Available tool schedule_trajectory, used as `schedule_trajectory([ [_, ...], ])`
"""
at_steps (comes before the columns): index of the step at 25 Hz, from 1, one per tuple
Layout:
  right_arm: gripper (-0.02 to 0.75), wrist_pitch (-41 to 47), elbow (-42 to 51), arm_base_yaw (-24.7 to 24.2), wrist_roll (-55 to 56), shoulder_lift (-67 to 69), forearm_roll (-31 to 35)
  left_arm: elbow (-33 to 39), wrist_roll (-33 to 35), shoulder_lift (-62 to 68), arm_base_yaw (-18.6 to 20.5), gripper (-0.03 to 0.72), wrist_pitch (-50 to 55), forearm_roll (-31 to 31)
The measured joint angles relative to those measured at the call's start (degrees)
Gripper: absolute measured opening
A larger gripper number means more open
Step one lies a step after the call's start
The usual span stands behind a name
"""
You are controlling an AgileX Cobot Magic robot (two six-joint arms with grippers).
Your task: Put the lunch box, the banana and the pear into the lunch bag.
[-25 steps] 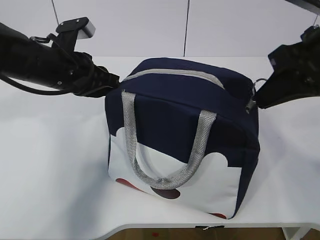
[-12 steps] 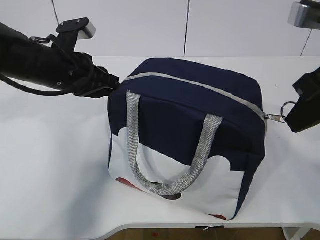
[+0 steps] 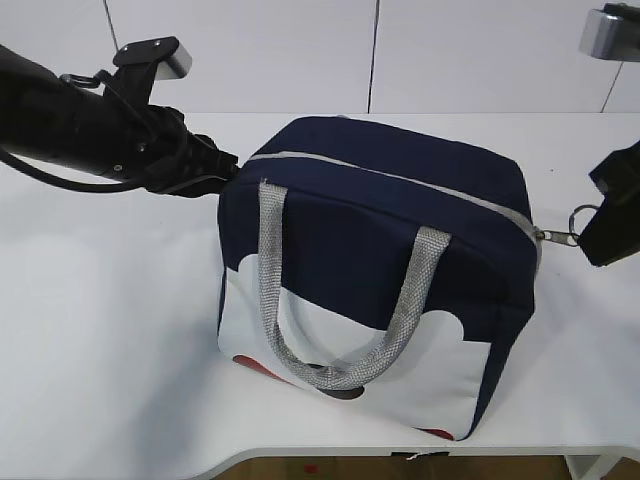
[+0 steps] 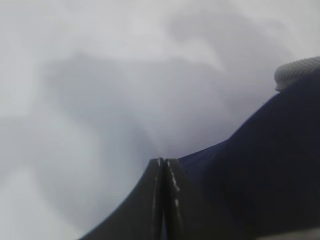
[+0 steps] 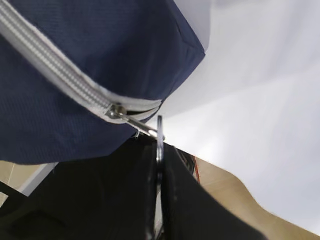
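The navy lunch bag point(image 3: 370, 220) stands on the table, white side facing me, its grey zipper point(image 3: 400, 180) run shut along the top. My left gripper point(image 3: 228, 172) is shut at the bag's upper left corner, pinching the navy fabric point(image 4: 270, 165); its fingertips point(image 4: 163, 161) meet. My right gripper point(image 3: 600, 235) is at the bag's right end, shut on the zipper's ring pull point(image 5: 159, 131), which sticks out from the slider point(image 5: 116, 111). The lunch box, the banana and the pear are out of view.
The grey handle point(image 3: 340, 370) hangs down over the bag's front. The white table point(image 3: 100, 330) spreads left of the bag, its front edge point(image 3: 300, 455) just below the bag. Beyond the table's right edge, tan floor point(image 5: 235, 200) shows.
My right gripper has moved right and down with the ring pull, drawing the zipper round to the bag's right end. The bag's top has stretched rightward. The left arm has stayed put.
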Motion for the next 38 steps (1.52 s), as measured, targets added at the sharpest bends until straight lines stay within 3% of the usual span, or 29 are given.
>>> schedule_trajectory([
  [12,0.006,-2.61,4.73,0.00,0.21,2.49,2.43,0.00,-0.98,0.00,0.00,-0.009,0.47,0.22],
  [22,0.006,-11.62,11.21,0.00,-4.12,2.49,10.56,0.00,-1.96,0.00,0.00,-0.004,1.50,0.35],
  [30,0.006,-17.32,10.87,0.00,-10.17,2.49,17.56,0.00,-2.06,0.00,1.11,-0.009,1.78,0.35],
  [38,0.006,-14.06,0.91,0.00,-13.63,7.31,22.35,0.00,-2.06,0.00,5.65,-0.009,3.51,0.35],
])
